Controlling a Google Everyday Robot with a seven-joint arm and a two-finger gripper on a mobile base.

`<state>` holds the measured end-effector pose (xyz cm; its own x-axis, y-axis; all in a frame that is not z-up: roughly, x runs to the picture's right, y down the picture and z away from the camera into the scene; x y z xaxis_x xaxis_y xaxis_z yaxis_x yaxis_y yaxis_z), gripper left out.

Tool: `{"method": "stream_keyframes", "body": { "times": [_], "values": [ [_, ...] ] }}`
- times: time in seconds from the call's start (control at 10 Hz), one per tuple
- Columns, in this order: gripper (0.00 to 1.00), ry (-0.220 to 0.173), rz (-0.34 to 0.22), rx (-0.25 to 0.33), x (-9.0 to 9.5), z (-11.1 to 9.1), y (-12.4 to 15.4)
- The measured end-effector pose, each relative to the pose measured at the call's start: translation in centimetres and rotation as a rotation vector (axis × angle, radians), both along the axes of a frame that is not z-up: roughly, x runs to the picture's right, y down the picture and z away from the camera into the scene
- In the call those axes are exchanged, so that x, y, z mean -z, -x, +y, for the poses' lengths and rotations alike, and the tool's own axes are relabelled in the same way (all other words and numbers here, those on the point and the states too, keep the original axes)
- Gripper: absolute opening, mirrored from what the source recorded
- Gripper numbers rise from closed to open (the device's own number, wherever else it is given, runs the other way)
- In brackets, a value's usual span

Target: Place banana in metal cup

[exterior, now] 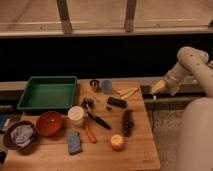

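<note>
The banana is small and pale yellow, with slim strips splaying out; it lies at the back right of the wooden table. The metal cup is small and dark silver and stands at the back of the table, left of a blue-grey cup. My gripper hangs off the table's right edge, to the right of the banana and apart from it, on the white arm.
A green tray sits back left. A white cup, red bowl, dark bowl, black block, blue sponge, pliers, pine cone and round orange fruit are spread over the table.
</note>
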<state>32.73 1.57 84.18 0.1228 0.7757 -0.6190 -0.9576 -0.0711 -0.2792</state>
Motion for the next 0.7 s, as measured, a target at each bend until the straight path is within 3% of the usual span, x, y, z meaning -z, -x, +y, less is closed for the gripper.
{"method": "stream_keyframes", "body": {
  "times": [0.2, 0.4, 0.5, 0.7],
  "values": [
    [0.75, -0.031, -0.024, 0.014, -1.7, -2.2, 2.8],
    [0.75, -0.104, -0.044, 0.045, -2.7, -3.8, 6.1],
    [0.75, -0.155, -0.058, 0.095, -2.9, -4.1, 7.5],
    [0.75, -0.296, -0.080, 0.298, -1.8, -3.0, 10.1]
  ]
}}
